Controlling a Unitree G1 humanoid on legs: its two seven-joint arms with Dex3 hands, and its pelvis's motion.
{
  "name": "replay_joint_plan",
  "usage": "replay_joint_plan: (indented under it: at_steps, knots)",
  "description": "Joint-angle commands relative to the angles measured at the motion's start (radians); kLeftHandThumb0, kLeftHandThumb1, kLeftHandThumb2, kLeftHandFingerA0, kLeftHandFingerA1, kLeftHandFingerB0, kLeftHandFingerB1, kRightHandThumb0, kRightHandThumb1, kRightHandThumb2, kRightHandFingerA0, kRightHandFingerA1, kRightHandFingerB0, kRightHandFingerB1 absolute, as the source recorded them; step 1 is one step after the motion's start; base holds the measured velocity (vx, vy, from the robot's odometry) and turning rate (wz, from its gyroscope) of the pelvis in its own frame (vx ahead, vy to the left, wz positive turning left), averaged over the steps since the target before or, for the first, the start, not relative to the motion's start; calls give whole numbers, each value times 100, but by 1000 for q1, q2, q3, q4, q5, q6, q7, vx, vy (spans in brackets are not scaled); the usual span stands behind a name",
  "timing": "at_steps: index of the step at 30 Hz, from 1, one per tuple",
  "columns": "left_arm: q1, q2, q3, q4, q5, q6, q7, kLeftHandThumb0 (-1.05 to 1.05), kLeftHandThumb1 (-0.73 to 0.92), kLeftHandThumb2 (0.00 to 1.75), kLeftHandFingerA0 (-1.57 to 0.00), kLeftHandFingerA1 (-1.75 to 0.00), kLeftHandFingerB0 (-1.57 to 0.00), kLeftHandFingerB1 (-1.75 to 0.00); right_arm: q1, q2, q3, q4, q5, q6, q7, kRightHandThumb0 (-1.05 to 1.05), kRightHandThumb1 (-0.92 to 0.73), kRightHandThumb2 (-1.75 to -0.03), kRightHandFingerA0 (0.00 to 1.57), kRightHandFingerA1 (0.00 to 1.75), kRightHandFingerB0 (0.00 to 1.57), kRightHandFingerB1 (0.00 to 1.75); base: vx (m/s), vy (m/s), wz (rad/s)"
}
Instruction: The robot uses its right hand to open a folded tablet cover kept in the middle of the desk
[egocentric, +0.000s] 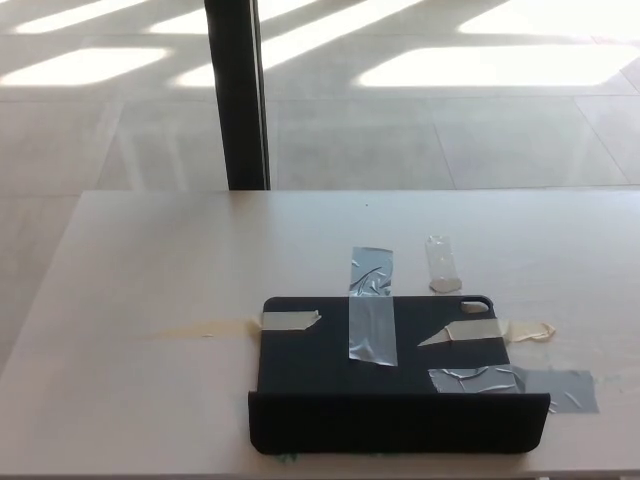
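Pale floor (420, 120): tiles fill the upper part of the frame, with bright patches of light lying in slanted bars along the top edge.
Desk (150, 300): off-white top spreading across the whole lower half, its far edge running level a little above the middle of the frame.
Black post (238, 95): dark upright standing behind the desk's far edge, upper left of centre, reaching from the top of the frame down to the desk line.
Tablet cover (310, 360): black, lying flat at lower centre of the desk; its near part shows as a dark band along the bottom, and a small cut-out sits at its far right corner.
Grey tape, centre (371, 305): shiny strip running from the desk onto the cover's far edge, upright in the frame.
Grey tape, right (515, 382): crumpled strip lying across the cover's right edge and out onto the desk.
Beige tape, left (255, 323): thin strip crossing the cover's left far corner and trailing left over the desk.
Beige tape, right (495, 330): strip crossing the cover's right edge, ending on the desk just beside it.
Clear tape (443, 263): small see-through piece on the desk just beyond the cover's far right corner.
My right hand: nowhere in the frame, so I cannot say how its fingers stand or where it is relative to the cover.
My left hand: likewise out of the frame.
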Motion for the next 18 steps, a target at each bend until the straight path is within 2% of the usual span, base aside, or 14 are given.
replay_joint_plan:
  at_steps: [1, 2, 4, 6, 7, 8, 9, 10, 11, 12, 13, 14, 17, 18]
  knots:
    - [-76, 89, 216, 111, -211, 29, 21, -51, 29, 78, -84, -81, -71, -74, -54, -65, -334, -87, 334, 46, -123, -45, -35, -80, 86, 75, 80, 75, 0, 0, 0]
    - [-77, 90, 220, 118, -206, 26, 10, -50, 29, 78, -84, -81, -70, -74, -82, -76, -355, -115, 343, 30, -117, -42, -50, -55, 91, 63, 80, 62, 0, 0, 0]
    - [-77, 92, 229, 122, -201, 25, 7, -50, 29, 78, -84, -81, -70, -74, -84, -71, -365, -122, 334, 35, -115, -42, -50, -55, 91, 63, 80, 62, 0, 0, 0]
    - [-82, 93, 240, 120, -199, 32, 10, -49, 29, 79, -84, -82, -69, -74, -124, -63, -378, -281, 343, 101, -149, -48, -53, -56, 84, 55, 91, 54, 0, 0, 0]
    - [-87, 92, 241, 122, -195, 32, 9, -48, 29, 79, -85, -82, -70, -74, -156, -70, -366, -326, 331, 83, -147, -50, -52, -56, 90, 52, 80, 49, 0, 0, 0]
    - [-90, 91, 243, 124, -191, 31, 8, -46, 43, 54, -90, -77, -75, -69, -179, -72, -357, -365, 321, 78, -150, -52, -52, -57, 85, 50, 75, 47, 0, 0, 0]
    - [-93, 92, 244, 131, -188, 25, 7, -47, 43, 53, -90, -76, -76, -69, -209, -72, -338, -424, 316, 73, -144, -53, -55, -57, 75, 50, 68, 46, 0, 0, 0]
    - [-97, 92, 248, 138, -186, 21, 4, -47, 44, 53, -89, -76, -78, -70, -236, -69, -333, -472, 323, 92, -146, -53, -53, -57, 75, 48, 65, 43, 0, 0, 0]
    - [-97, 91, 251, 140, -186, 17, 1, -53, 29, 79, -84, -82, -72, -75, -277, -79, -307, -534, 323, 117, -137, -61, -55, -58, 65, 44, 55, 38, 0, 0, 0]
    - [-96, 89, 251, 138, -185, 16, 3, -53, 29, 79, -84, -82, -72, -75, -303, -95, -270, -575, 302, 118, -113, -61, -55, -58, 65, 44, 55, 38, 0, 0, 0]
    - [-96, 89, 257, 137, -190, 19, 0, -51, 28, 79, -84, -82, -70, -75, -318, -115, -234, -609, 286, 131, -73, -67, -53, -60, 74, 143, 50, 37, 0, 0, 0]
    - [-96, 89, 260, 136, -190, 21, 0, -51, 29, 78, -84, -82, -71, -75, -333, -123, -211, -643, 277, 149, -61, -71, -44, -80, 112, 138, 43, 47, 0, 0, 0]
    - [-94, 88, 265, 135, -189, 25, 0, -51, 29, 78, -84, -82, -71, -75, -355, -134, -176, -699, 265, 182, -45, -71, -44, -80, 112, 138, 43, 47, 0, 0, 0]
    - [-92, 89, 264, 133, -186, 30, 3, -50, 30, 78, -83, -81, -69, -74, -343, -151, -117, -808, 284, 194, 47, -68, -54, -58, 58, 60, 46, 39, 0, 0, 0]
